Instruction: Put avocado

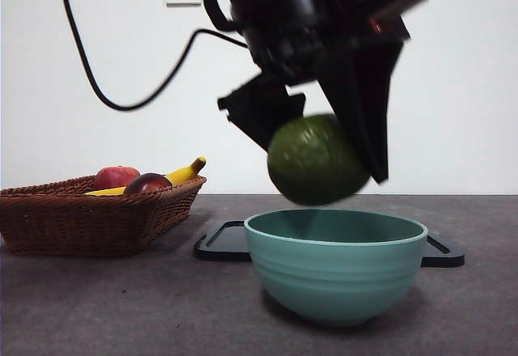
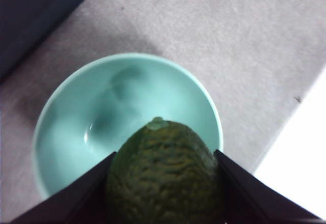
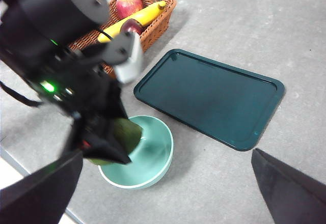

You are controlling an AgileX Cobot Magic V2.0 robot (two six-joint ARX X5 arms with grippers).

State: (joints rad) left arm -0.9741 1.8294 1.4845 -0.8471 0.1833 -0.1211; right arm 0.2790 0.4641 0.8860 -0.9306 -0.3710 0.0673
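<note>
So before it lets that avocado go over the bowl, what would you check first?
1. Left gripper shut on the avocado: ok.
2. Avocado above the green bowl, not touching the rim: ok.
3. Bowl holds nothing else: ok.
4. Bowl upright on the table: ok.
5. Right gripper well apart, jaws open: ok.
6. Avocado centred over the bowl: cannot tell.

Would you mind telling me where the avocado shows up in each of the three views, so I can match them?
Front view: the avocado hangs at centre, held by the left gripper, just above the teal bowl.
Left wrist view: avocado low in the picture between the fingers, over the bowl.
Right wrist view: avocado mostly hidden under the left arm, above the bowl.
Shared landmark: the teal bowl.
</note>
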